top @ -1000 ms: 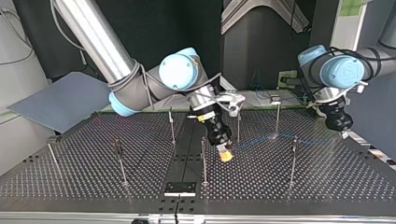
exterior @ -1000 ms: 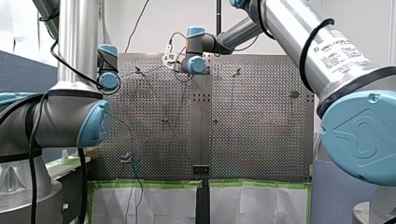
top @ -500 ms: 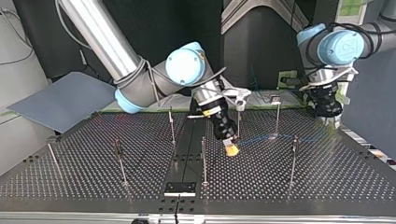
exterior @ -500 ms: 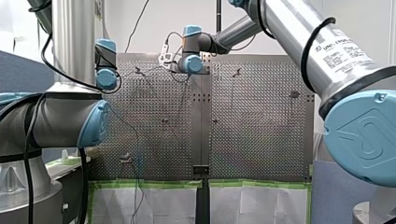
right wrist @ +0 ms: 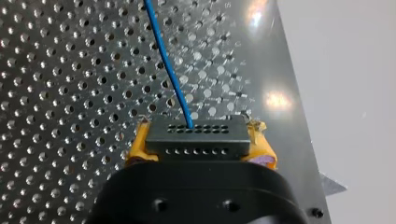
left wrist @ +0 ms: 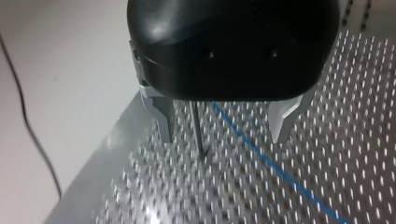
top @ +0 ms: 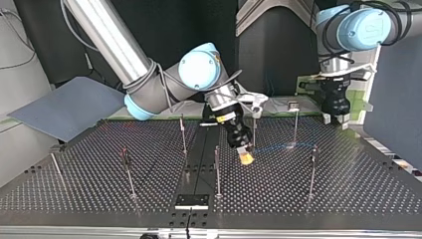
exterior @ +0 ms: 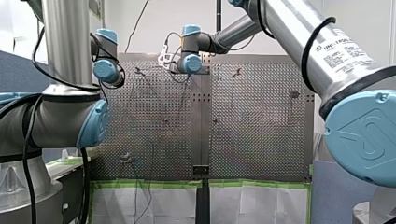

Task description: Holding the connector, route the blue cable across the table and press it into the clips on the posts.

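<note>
Much of connector (right wrist: 196, 140) apparently out of sight inside right pincer (right wrist: 199, 145)

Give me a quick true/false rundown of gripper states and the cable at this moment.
1. My right gripper is shut on the connector. True.
2. My left gripper is shut on the blue cable. False: its fingers stand apart and hold nothing. The cable lies on the table below them.
3. The blue cable runs out of the connector and away over the table. True.
4. The right gripper's pads are black. False: they are yellow; the connector between them is black.
5. In the left wrist view a thin post shows between the left gripper's fingers. True.
</note>
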